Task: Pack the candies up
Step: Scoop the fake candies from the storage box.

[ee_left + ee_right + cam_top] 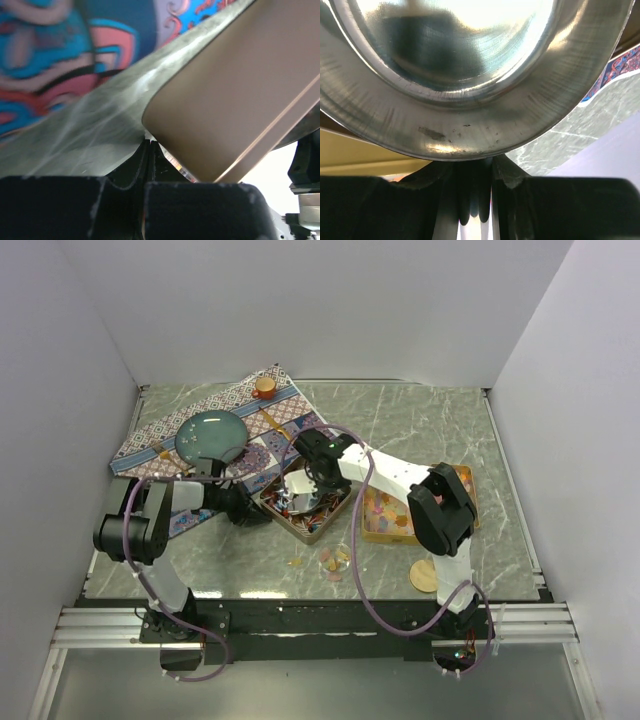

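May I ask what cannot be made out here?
Top view: the bowl and right arm cover part of the candies in the middle tin; single sweets are too small.
Left wrist view: the tin's wall hides its contents; the cloth is blurred.
Right wrist view: the bowl blocks nearly everything.

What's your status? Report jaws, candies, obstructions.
Left gripper jaws shut at tin corner. Right gripper clamps metal dish over it. Candies in tin, few loose on table. Dish covers part of tin.
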